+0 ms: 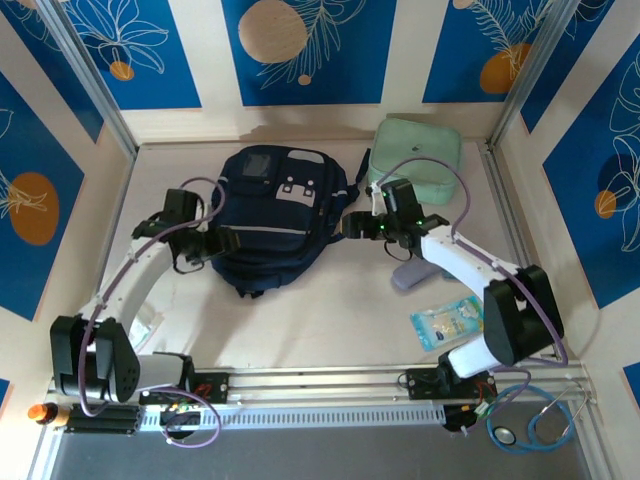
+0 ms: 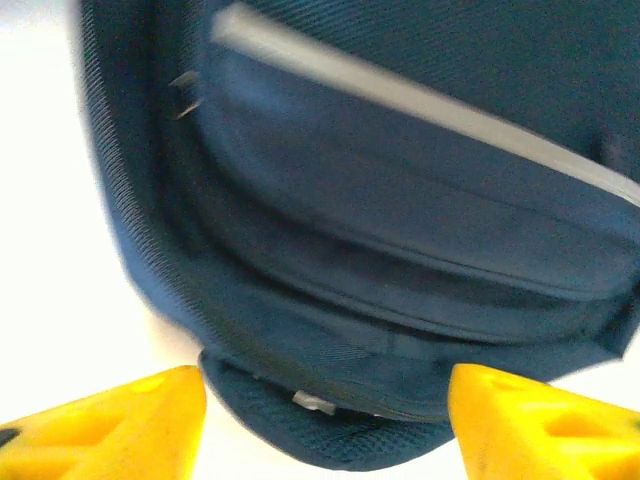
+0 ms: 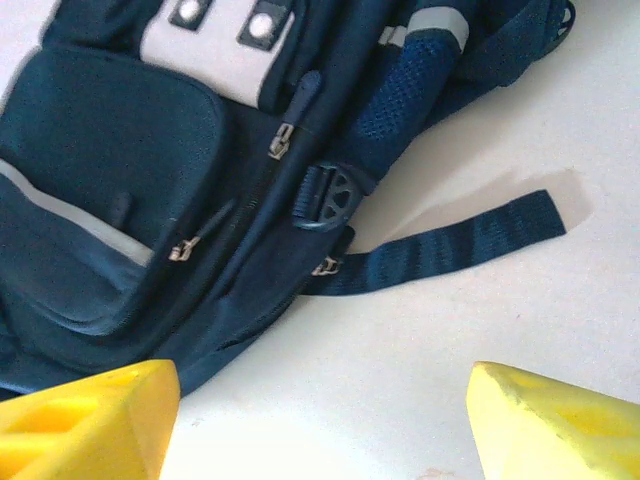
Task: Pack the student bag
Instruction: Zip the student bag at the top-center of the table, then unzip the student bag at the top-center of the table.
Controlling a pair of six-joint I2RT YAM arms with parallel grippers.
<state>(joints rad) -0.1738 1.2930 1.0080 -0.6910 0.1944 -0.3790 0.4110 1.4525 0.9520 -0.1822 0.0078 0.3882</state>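
Your left gripper (image 2: 325,405) and right gripper (image 3: 320,415) both stand wide apart, holding nothing. The student bag (image 1: 270,215) lies just ahead of both sets of fingers. It looks soft and floppy, so pinch a zipper pull (image 3: 283,140) or seam, not flat cloth.

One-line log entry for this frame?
bag: on table | left claw: open, at bag's left side | right claw: open, at bag's right side | case: outside bag
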